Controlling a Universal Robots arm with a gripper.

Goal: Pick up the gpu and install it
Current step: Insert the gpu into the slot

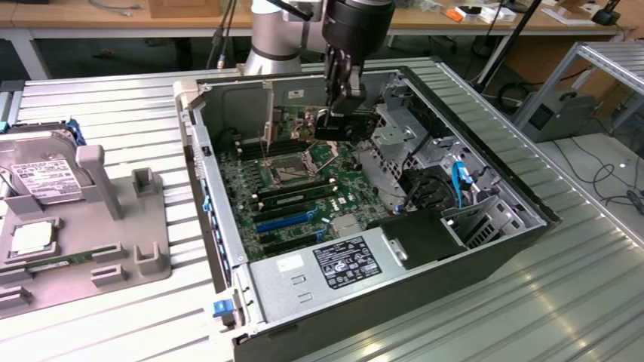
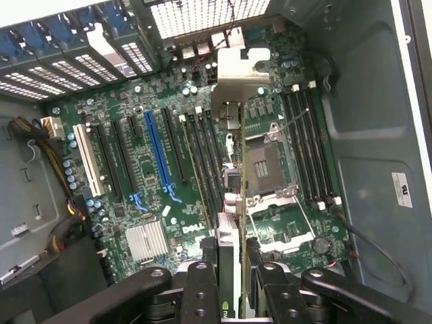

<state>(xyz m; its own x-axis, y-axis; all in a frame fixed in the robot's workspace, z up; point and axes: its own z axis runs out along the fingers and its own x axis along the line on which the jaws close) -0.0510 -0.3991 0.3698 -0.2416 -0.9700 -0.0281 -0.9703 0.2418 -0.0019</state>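
**Desk:** Gripper [image 2: 236, 287]?

**Photographer:** Clamped on the gpu [image 2: 237, 81], held edge-on over the board [image 2: 135, 196] inside the open case [image 1: 237, 94].

**Desk:** What's hard to see?

**Photographer:** The card's faces, on the wrist view. Just its thin edge and silver bracket show there, and fingers cover the near end. Whether it touches a slot is unclear.

**Desk:** Elsewhere?

**Photographer:** A drive [image 1: 41, 177] sits in the grey tray [image 1: 151, 260], on the exterior view's left.

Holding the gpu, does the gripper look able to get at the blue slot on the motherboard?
Likely yes. The gripper, shut on the gpu, hangs inside the open case over the motherboard; the blue slot lies bare, nothing standing over it.
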